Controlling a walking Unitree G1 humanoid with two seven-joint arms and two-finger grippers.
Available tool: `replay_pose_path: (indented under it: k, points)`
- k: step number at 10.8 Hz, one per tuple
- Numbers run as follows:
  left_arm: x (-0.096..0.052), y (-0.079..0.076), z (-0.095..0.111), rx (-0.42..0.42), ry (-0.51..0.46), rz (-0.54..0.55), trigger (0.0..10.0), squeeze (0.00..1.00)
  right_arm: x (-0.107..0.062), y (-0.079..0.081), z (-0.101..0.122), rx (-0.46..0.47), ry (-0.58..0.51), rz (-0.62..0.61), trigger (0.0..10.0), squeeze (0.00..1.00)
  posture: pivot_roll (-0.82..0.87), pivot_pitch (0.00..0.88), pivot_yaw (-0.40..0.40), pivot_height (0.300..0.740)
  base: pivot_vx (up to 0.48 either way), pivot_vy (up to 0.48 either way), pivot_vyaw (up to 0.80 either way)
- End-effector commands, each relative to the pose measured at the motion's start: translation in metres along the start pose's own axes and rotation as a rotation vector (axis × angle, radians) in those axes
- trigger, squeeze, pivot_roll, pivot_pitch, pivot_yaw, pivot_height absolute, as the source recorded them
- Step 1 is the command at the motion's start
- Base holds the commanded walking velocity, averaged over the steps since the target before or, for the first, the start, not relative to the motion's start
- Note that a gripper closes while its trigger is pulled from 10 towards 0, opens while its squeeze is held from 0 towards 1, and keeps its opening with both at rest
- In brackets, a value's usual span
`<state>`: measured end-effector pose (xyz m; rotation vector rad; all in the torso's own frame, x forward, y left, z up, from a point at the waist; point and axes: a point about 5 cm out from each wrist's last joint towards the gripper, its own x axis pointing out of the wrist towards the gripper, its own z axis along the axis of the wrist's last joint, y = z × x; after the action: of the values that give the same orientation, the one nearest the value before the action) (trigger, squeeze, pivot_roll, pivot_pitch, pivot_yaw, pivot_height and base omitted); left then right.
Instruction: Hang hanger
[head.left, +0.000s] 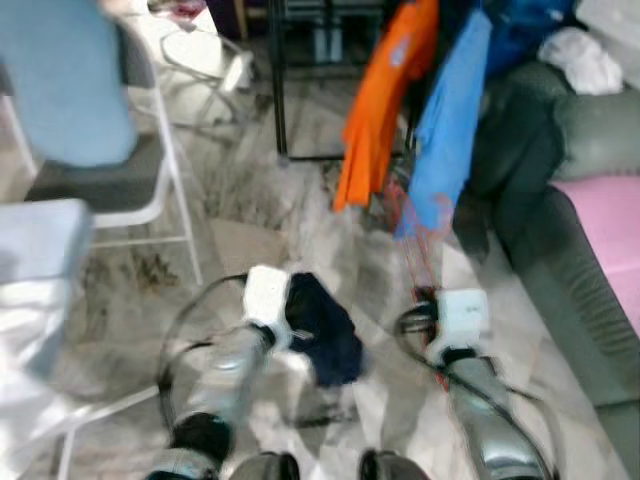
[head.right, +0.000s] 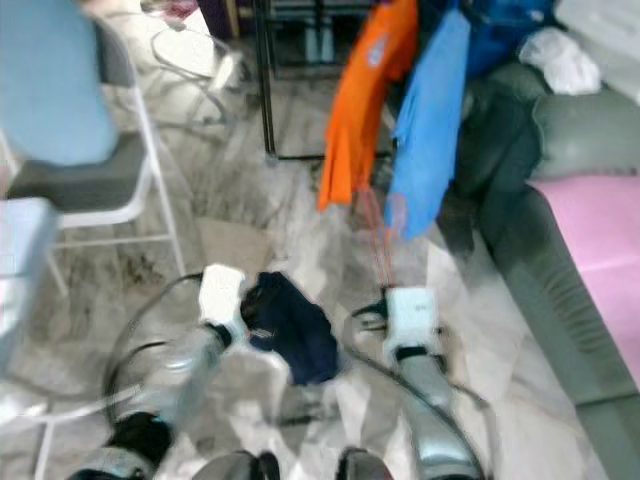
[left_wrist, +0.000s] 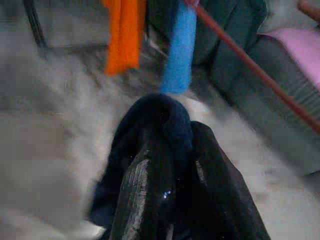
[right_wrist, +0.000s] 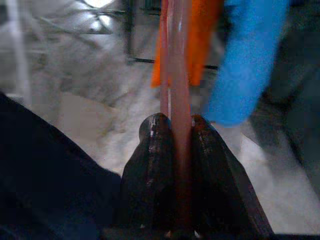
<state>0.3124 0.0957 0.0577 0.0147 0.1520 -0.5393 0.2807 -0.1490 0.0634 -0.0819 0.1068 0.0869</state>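
— What did the right gripper (right_wrist: 172, 131) have?

— Its two black fingers (right_wrist: 150, 165) were pressed shut on the thin red hanger (right_wrist: 176, 75), which ran up between them toward the hanging clothes. In the head views it sat low and right of centre, with the hanger (head.left: 412, 240) a faint red streak rising toward the blue shirt (head.left: 448, 120).

— And the left gripper (left_wrist: 167, 150)?

— Low and left of centre, closed on a dark navy cloth (head.left: 325, 330) that draped over its fingers (left_wrist: 135, 195) and hung between the two arms.

— What lay beyond them?

— An orange shirt (head.left: 385, 100) and the blue one hung side by side at upper centre, by a black rack (head.left: 278, 90). A grey sofa (head.left: 560, 240) with a pink cushion (head.left: 605, 230) ran down the right edge. A white-framed chair (head.left: 150, 170) with a pale blue cloth (head.left: 65, 80) over its back stood upper left, all on a marbled floor (head.left: 250, 200). The head views were blurred
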Motion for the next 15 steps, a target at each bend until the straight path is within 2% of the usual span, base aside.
replay_pose_path:
  k: [1,2,3,4,5,6,7,8,9,10,11,13,14,15]
  points:
    - [0.001,-0.013,0.012,0.191,-0.073,-0.111,10.0,0.0,-0.003,-0.006,-0.001,-0.01,-0.001,-0.012,10.0,0.0,-0.11,0.19,0.044,0.74,0.0,0.0,0.0]
    - [0.003,-0.011,0.019,0.278,-0.077,-0.16,10.0,0.0,-0.003,-0.008,-0.001,-0.012,-0.001,-0.011,10.0,0.0,-0.11,0.192,0.041,0.74,0.0,0.0,0.0]
    - [0.004,0.003,0.029,0.412,-0.07,-0.18,10.0,0.0,-0.004,-0.014,-0.001,-0.02,-0.002,-0.014,10.0,0.0,-0.11,0.203,0.038,0.74,0.0,0.0,0.0]
    - [0.003,0.018,0.036,0.626,-0.016,-0.237,10.0,0.0,-0.005,-0.023,0.0,-0.033,0.0,-0.028,10.0,0.0,-0.1,0.213,0.037,0.74,0.0,0.0,0.0]
    - [-0.001,0.033,0.035,0.862,0.084,-0.305,10.0,0.0,-0.005,-0.031,0.0,-0.045,0.0,-0.036,10.0,0.0,-0.1,0.221,0.039,0.74,0.0,0.0,0.0]
    - [-0.005,0.047,0.036,1.018,0.146,-0.316,10.0,0.0,-0.006,-0.036,0.001,-0.056,0.004,-0.037,10.0,0.0,-0.1,0.232,0.042,0.74,0.0,0.0,0.0]
    - [-0.013,0.067,0.031,1.241,0.275,-0.376,10.0,0.0,-0.007,-0.041,0.002,-0.061,0.001,-0.032,10.0,0.0,-0.09,0.25,0.054,0.74,0.0,0.0,0.0]
    - [-0.019,0.084,0.032,1.375,0.371,-0.381,10.0,0.0,-0.008,-0.043,0.004,-0.07,-0.002,-0.017,10.0,0.0,-0.09,0.253,0.055,0.74,0.0,0.0,0.0]
    - [-0.019,0.099,0.043,1.522,0.402,-0.335,10.0,0.0,-0.009,-0.045,0.006,-0.062,-0.001,0.024,10.0,0.0,-0.09,0.269,0.067,0.74,0.0,0.0,0.0]
    - [-0.016,0.104,0.051,1.608,0.409,-0.307,10.0,0.0,-0.01,-0.046,0.008,-0.061,-0.004,0.066,10.0,0.0,-0.09,0.27,0.07,0.74,0.0,0.0,0.0]
    - [-0.012,0.105,0.058,1.697,0.39,-0.297,10.0,0.0,-0.009,-0.047,0.011,-0.068,-0.003,0.12,10.0,0.0,-0.09,0.269,0.072,0.74,0.0,0.0,0.0]
    - [0.001,0.095,0.074,1.792,0.229,-0.242,10.0,0.0,-0.006,-0.043,0.021,-0.055,0.0,0.266,10.0,0.0,-0.09,0.264,0.072,0.74,0.0,0.0,0.0]
    - [0.009,0.083,0.092,1.82,0.023,-0.188,10.0,0.0,-0.007,-0.038,0.027,-0.044,0.01,0.384,10.0,0.0,-0.09,0.26,0.069,0.74,0.0,0.0,0.0]
    - [0.013,0.08,0.103,1.818,-0.056,-0.139,10.0,0.0,-0.009,-0.035,0.028,-0.04,0.02,0.442,10.0,0.0,-0.09,0.26,0.069,0.74,0.0,0.0,0.0]
